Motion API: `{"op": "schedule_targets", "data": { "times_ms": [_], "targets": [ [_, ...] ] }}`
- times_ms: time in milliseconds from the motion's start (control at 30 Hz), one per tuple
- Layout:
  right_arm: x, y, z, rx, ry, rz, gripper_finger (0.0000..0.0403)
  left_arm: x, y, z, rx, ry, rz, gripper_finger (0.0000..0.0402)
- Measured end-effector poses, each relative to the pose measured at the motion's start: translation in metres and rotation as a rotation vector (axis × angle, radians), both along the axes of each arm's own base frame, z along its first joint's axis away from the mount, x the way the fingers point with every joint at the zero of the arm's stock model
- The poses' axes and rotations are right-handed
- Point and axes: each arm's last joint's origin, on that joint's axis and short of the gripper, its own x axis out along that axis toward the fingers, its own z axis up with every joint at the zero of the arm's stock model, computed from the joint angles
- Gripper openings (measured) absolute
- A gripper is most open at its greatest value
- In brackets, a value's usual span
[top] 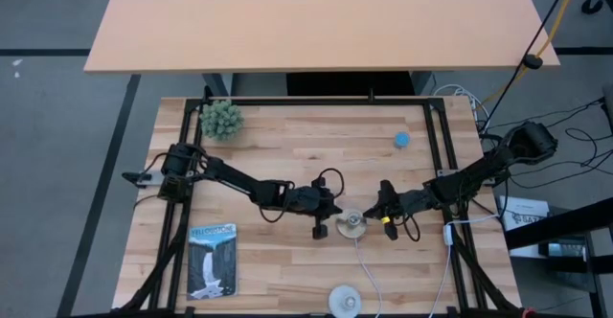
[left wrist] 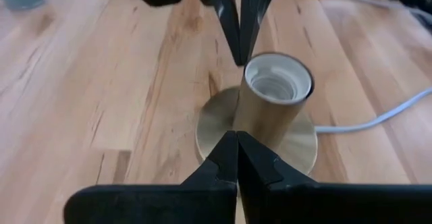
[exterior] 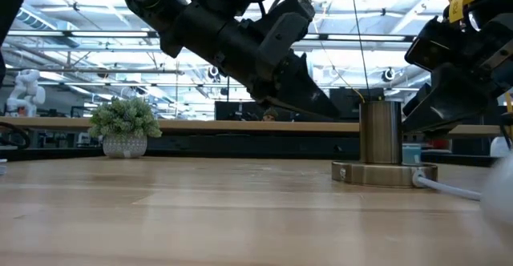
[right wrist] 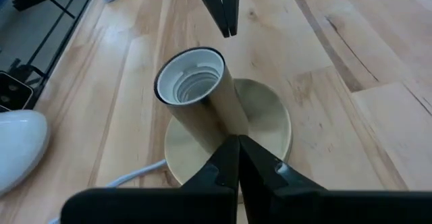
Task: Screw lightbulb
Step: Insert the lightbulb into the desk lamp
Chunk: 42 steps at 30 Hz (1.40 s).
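Bulb [top: 345, 301] lies at the frame's bottom centre on the desk [top: 287, 155], untouched. Left claw [top: 319, 228] and right claw [top: 387, 215], both shut and empty, flank the socket [top: 351, 224] mid-frame. One should open, then grasp the bulb's dome gently.

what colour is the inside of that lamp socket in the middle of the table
White, with ribbed threading inside the brass-coloured socket; the right wrist view shows it best.
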Motion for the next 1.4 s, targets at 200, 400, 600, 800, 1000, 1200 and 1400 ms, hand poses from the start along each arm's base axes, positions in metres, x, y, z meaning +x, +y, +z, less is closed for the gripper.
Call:
{"op": "schedule_targets", "data": {
  "times_ms": [200, 400, 600, 800, 1000, 1200, 1400],
  "targets": [
    [-0.008, -0.001, 0.003, 0.033, 0.042, -0.023, 0.0, -0.002, -0.004, -0.001, 0.013, 0.021, -0.003, 0.0],
    [-0.017, 0.006, 0.023, 0.031, 0.068, -0.024, 0.0, -0.018, -0.012, 0.029, 0.131, 0.04, 0.06, 0.0],
    [-0.016, 0.022, 0.077, -0.102, 0.184, -0.051, 0.0, -0.04, -0.022, 0.062, 0.178, 0.073, 0.041, 0.0],
    [-0.004, 0.05, 0.13, -0.166, 0.183, -0.012, 0.0, -0.055, -0.037, 0.058, 0.188, 0.168, 0.088, 0.0],
    [0.013, 0.086, 0.133, -0.254, 0.367, 0.054, 0.0, -0.065, -0.053, 0.049, 0.203, 0.174, 0.11, 0.0],
    [0.024, 0.111, 0.131, -0.321, 0.66, -0.005, 0.0, -0.075, -0.042, 0.025, 0.096, 0.142, 0.081, 0.0],
    [0.042, 0.129, 0.12, -0.289, 0.657, -0.011, 0.0, -0.076, -0.03, 0.029, -0.007, 0.072, -0.02, 0.0]
  ]
}}
